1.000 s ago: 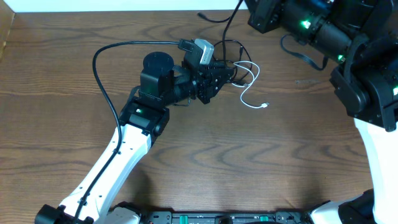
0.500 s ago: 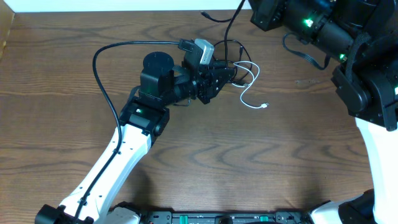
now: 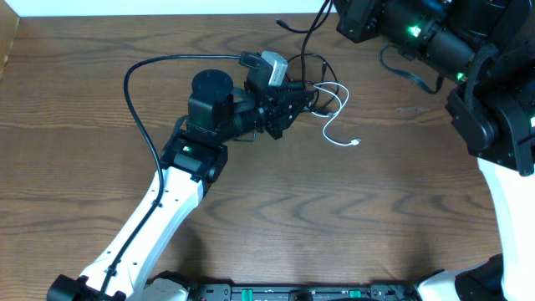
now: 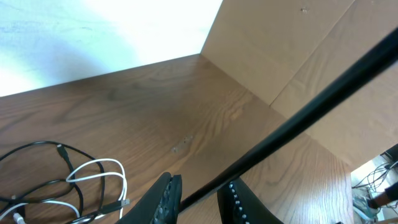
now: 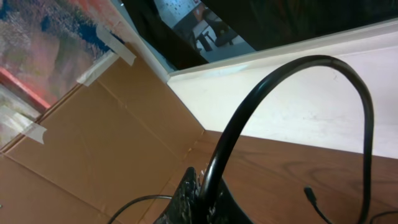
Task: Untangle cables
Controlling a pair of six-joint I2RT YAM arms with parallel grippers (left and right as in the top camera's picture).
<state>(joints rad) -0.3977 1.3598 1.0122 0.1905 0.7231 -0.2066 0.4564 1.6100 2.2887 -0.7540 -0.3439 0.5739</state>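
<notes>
While my left pincer [image 4: 200,190] hovers slightly spread at the cables [image 3: 324,94], my right pincer [image 5: 204,194], pinching a black cable [image 3: 311,33], has tugged the far plug end [image 3: 280,22] slightly rightward, so I judge the tangle barely loosened.

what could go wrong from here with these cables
1. The black cable hangs in a slack arch down to the left gripper; pulling it may drag the whole bundle rather than free it.
2. The white cable lies looped in that bundle and could cinch tighter.
</notes>
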